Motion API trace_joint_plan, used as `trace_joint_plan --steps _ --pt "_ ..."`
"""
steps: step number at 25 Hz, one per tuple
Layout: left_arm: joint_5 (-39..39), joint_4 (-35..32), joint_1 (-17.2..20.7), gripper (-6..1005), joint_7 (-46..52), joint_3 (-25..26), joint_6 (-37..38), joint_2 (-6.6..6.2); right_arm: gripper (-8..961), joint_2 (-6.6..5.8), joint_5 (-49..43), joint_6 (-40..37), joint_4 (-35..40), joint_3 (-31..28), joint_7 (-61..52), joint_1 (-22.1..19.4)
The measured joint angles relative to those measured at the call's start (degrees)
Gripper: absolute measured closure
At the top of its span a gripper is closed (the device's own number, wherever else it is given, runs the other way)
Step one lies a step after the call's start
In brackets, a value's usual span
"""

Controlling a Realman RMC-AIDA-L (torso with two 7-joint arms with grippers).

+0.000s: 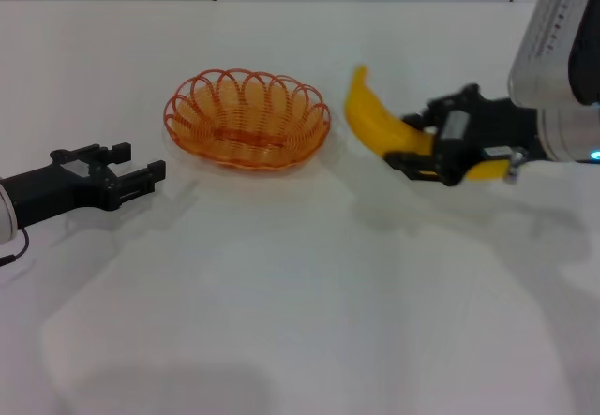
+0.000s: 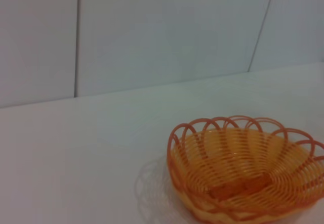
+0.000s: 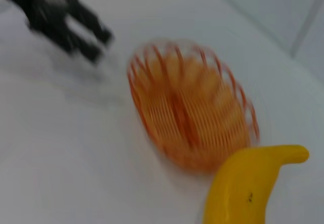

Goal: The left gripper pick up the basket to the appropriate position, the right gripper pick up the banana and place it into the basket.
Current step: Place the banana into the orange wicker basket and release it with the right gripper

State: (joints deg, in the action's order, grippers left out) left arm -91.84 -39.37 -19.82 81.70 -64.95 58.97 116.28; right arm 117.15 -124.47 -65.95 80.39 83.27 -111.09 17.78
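The orange wire basket (image 1: pixel 247 118) sits empty on the white table at centre back; it also shows in the left wrist view (image 2: pixel 246 166) and the right wrist view (image 3: pixel 190 111). My left gripper (image 1: pixel 141 170) is open and empty, lying low just left of the basket, apart from it; it shows blurred in the right wrist view (image 3: pixel 83 34). My right gripper (image 1: pixel 411 143) is shut on the yellow banana (image 1: pixel 375 123), held above the table to the right of the basket, with one pointed end up. The banana's end fills the corner of the right wrist view (image 3: pixel 248 183).
The white table (image 1: pixel 300 303) stretches wide in front of the basket. A white panelled wall (image 2: pixel 162 32) stands behind the table.
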Motion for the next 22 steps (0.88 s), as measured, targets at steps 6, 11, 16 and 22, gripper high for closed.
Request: trace_joint_plan --steps 6,11,16,22 --pt "0.0 0.0 -0.1 348 0.4 0.0 0.0 0.00 464 0.09 7.3 7.4 -0.5 6.3 4.8 1.2" --pt "0.0 0.0 -0.3 348 0.3 0.0 0.0 0.00 465 0.10 7.2 19.3 -3.9 15.6 4.6 5.1" --pt "0.0 0.1 -0.7 348 0.3 -0.2 0.0 0.00 465 0.10 7.4 25.5 -10.0 20.9 3.7 11.1" --pt "0.0 0.1 -1.2 348 0.4 -0.5 0.0 0.06 465 0.22 7.6 32.3 -17.5 25.7 2.7 16.6"
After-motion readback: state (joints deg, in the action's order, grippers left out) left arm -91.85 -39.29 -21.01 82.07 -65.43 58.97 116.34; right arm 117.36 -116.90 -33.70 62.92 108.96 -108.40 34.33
